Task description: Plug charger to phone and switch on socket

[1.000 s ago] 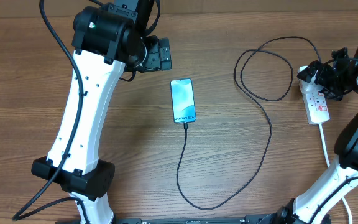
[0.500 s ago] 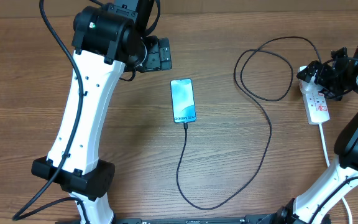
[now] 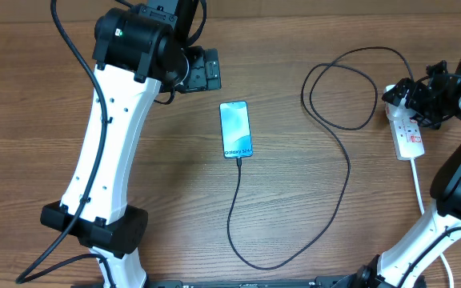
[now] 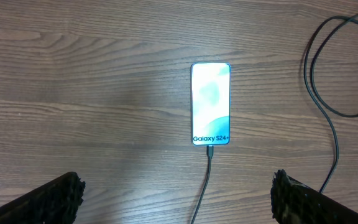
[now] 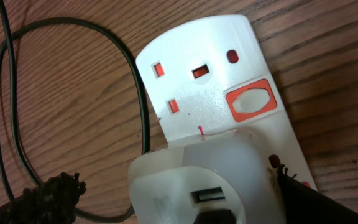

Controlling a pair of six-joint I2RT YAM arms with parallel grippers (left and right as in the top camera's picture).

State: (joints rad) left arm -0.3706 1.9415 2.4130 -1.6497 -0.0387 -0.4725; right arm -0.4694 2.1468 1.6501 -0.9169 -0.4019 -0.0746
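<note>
Mid-tabletop (image 3: pixel 158 160): phone (image 3: pixel 236 130), charger (image 3: pixel 348 172) tip in its near edge, bare wood all round.
Right edge: socket (image 3: pixel 409 136), right tool (image 5: pixel 179 186) spread open over it.
Above phone: left tool (image 4: pixel 176 190), open wide.

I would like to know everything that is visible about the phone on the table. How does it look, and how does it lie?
The phone is a slim rectangle with a dark frame and rounded corners. Its screen is lit in light blue and white, with the words "Galaxy S24+" near one short end. It lies flat, screen up, on the wooden table. The thin black charger cable is plugged into that same short end. Nothing else touches it.
</note>
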